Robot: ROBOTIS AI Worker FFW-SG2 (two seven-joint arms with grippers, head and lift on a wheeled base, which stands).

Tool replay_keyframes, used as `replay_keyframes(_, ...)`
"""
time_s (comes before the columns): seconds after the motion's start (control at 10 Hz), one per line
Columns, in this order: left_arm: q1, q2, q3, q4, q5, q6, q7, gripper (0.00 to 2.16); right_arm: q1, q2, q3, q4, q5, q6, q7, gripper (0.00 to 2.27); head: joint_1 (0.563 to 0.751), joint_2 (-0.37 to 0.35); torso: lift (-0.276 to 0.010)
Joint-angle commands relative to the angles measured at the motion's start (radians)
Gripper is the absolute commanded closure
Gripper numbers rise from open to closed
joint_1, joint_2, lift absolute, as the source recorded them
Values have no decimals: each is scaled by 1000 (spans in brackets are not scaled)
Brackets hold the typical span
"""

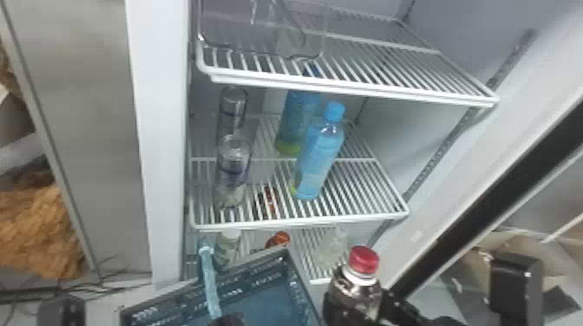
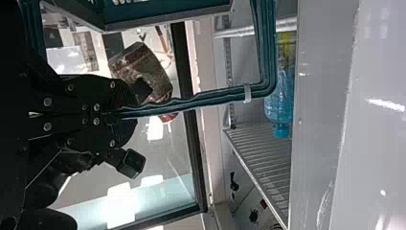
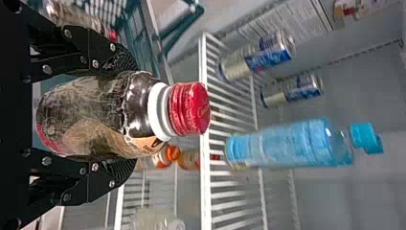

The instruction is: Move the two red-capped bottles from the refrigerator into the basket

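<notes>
At the head view's bottom edge, my left gripper [image 1: 227, 321] is at the handle [image 1: 210, 281] of the basket [image 1: 299, 277]. My left gripper [image 2: 125, 113] is shut on that teal handle [image 2: 215, 94] in the left wrist view. Right of the basket, my right gripper [image 1: 392, 301] holds a dark red-capped bottle [image 1: 353, 299] upright. The right wrist view has my right gripper [image 3: 127, 114] closed around this bottle [image 3: 95, 115], its red cap beyond the fingers. Another red-capped bottle [image 3: 79, 18] lies in the basket [image 3: 136, 36], partly behind the right gripper.
Blue bottles [image 1: 319, 158] and silver-blue cans [image 1: 233, 171] stand on the middle wire shelf [image 1: 299, 224]. An orange-capped bottle [image 1: 280, 239] is lower down. A clear bin [image 1: 260, 39] sits on the upper shelf. The refrigerator's door frame [image 1: 486, 208] slants along the right.
</notes>
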Motion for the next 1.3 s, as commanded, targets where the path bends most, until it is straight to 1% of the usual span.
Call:
replay_keyframes(0.0,0,0,-6,0,4,0,3,1181,-12,-9,34,-5,-28,8,2,1277,695,-350,0)
replay_keyframes(0.2,-5,0,-16,0,10,2,6,1181,-52,-20,78,10,-41,22,19,1276,695,-350,0)
replay_keyframes(0.3,-7,0,-18,0,12,2,8,1181,-66,-20,92,37,-45,35,25,1115,695,-350,0)
replay_keyframes(0.5,-12,0,-18,0,12,2,8,1181,-79,-23,94,61,-49,81,40,346,695,-350,0)
replay_keyframes(0.6,-12,0,-18,0,14,0,8,1181,-81,-23,88,64,-47,81,42,96,695,-350,0)
replay_keyframes(0.7,-12,0,-18,0,14,0,8,1181,-81,-23,76,66,-49,81,42,82,695,-350,0)
replay_keyframes(0.8,-12,-2,-16,2,14,0,8,1181,-81,-23,62,71,-49,66,49,131,695,-350,0)
replay_keyframes(0.9,-10,-3,-16,5,14,0,8,1181,-76,-22,52,96,-38,3,72,144,695,-350,0)
replay_keyframes(1.0,-10,-3,-16,5,14,0,8,1181,-64,-15,38,125,-12,-93,95,144,695,-350,0)
replay_keyframes(1.1,-7,-5,-12,5,14,0,8,1181,-44,-6,18,147,40,-154,112,145,695,-350,0)
replay_keyframes(1.2,-2,-6,-12,5,14,2,8,1181,-25,3,12,194,66,-260,120,145,695,-350,0)
